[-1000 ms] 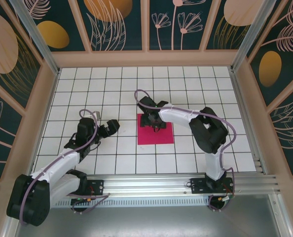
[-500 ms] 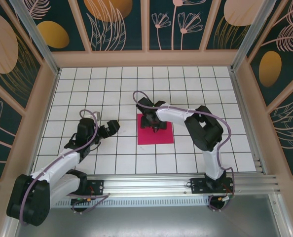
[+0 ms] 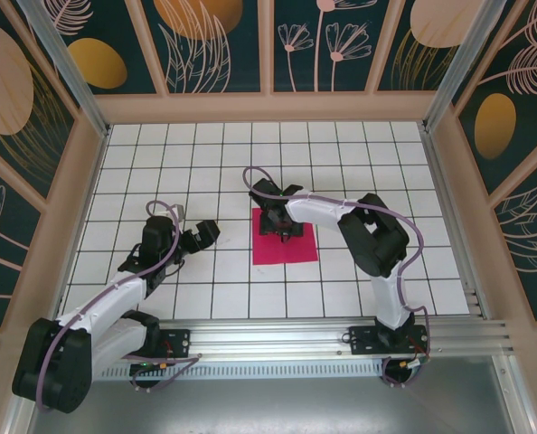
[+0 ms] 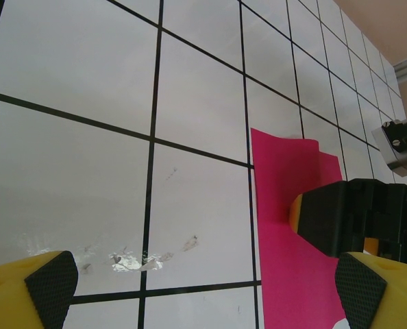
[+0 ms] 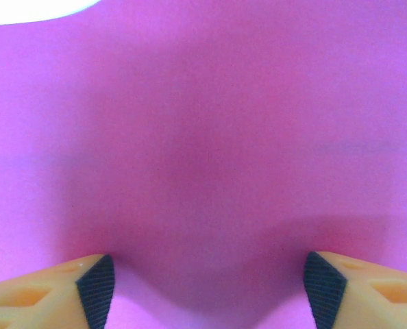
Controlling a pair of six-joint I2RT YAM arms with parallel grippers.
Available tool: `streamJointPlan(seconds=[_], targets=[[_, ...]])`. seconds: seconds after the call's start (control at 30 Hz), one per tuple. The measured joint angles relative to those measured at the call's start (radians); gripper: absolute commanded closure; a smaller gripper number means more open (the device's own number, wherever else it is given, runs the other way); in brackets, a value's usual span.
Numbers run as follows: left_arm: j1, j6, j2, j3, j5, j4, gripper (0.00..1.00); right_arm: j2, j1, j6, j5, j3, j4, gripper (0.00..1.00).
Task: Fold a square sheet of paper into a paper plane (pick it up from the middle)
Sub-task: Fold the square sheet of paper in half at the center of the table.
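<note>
Presently right hand (image 3: pixel 285 231) wide, on pink sheet (image 3: pixel 292 252); left hand (image 3: pixel 201 237) wide over tiles (image 3: pixel 223 273).

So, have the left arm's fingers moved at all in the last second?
No. The left fingers sit over the same grid lines of the tiled table, equally far from the square sheet of paper.

Your left arm (image 3: pixel 115 294) lies low and reaches forward from its base, elbow bent, wrist angled toward the middle of the tabletop. The left fingers (image 3: pixel 205 232) are spread wide, and in the wrist view their dark pads (image 4: pixel 49 281) sit at the two lower corners. Your right arm (image 3: pixel 377 240) folds at the elbow and stretches leftward, wrist tipped down. The right fingers (image 5: pixel 97 281) stand well apart, tips pointing down.
</note>
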Motion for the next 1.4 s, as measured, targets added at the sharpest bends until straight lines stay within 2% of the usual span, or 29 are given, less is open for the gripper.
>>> streamJointPlan(seconds=[0.1,0.17,0.23,0.3,0.43,0.5,0.77,1.03,1.3,1.4], targets=[[0.000,0.000,0.000,0.000,0.000,0.000,0.01,0.000,0.000,-0.003,0.000,0.000,0.002,0.30],[0.000,0.000,0.000,0.000,0.000,0.000,0.01,0.000,0.000,-0.011,0.000,0.001,0.004,0.43],[0.000,0.000,0.000,0.000,0.000,-0.001,0.01,0.000,0.000,-0.015,0.000,0.001,0.009,0.44],[0.000,0.000,-0.001,0.000,0.000,-0.002,0.01,-0.002,0.000,-0.018,0.000,0.001,0.011,0.50],[0.000,-0.001,-0.010,0.000,-0.001,-0.007,0.01,-0.006,0.000,-0.022,-0.002,0.000,0.012,0.55],[0.000,-0.001,-0.015,0.000,-0.001,-0.008,0.01,-0.010,0.000,-0.022,-0.005,-0.005,0.014,0.63],[0.000,-0.001,-0.017,0.000,-0.001,-0.024,0.01,-0.103,0.000,-0.026,-0.055,-0.037,0.037,0.67],[0.000,-0.013,-0.028,0.000,0.000,-0.025,0.01,-0.268,-0.040,-0.021,-0.251,-0.130,0.196,0.67],[0.000,-0.034,-0.036,0.012,0.020,-0.028,0.01,-0.389,-0.189,0.062,-0.558,-0.368,0.462,0.67],[0.000,-0.042,-0.037,0.026,0.027,-0.027,0.01,-0.410,-0.241,0.072,-0.622,-0.412,0.502,0.67]])
